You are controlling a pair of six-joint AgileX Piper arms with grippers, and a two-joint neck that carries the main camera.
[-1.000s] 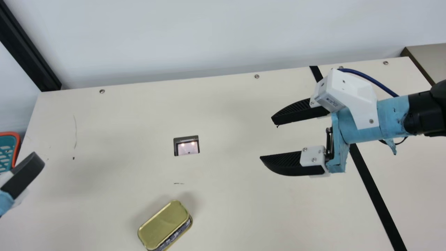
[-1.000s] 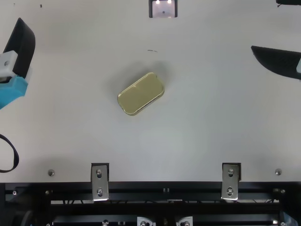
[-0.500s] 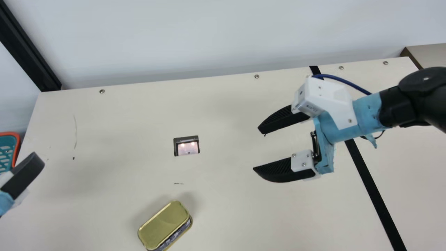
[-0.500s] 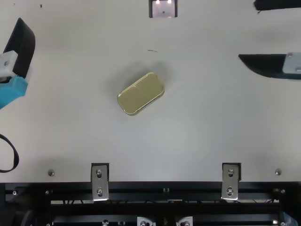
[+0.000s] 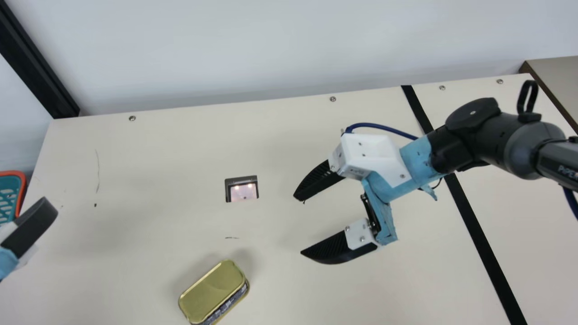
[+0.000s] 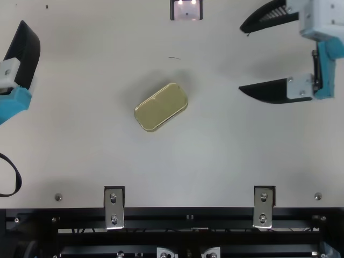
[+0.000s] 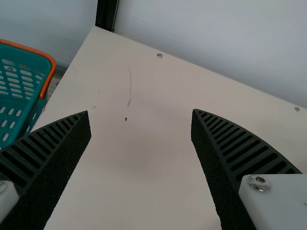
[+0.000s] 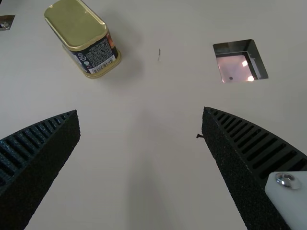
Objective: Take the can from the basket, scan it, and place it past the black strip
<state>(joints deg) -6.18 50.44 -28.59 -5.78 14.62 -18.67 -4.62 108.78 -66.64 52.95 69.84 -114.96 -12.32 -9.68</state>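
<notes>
Hovering nr can (image 5: 212, 291), R end effector (image 5: 298, 225) w/ jaws apart.

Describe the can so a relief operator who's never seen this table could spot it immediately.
On the cream table, left of the black strip, find the square scanner window set into the top. The can stands nearer the robot and slightly left of it. Unlike the sunken window, it rises above the table, with a rounded-rectangular gold top and a dark printed label.
</notes>
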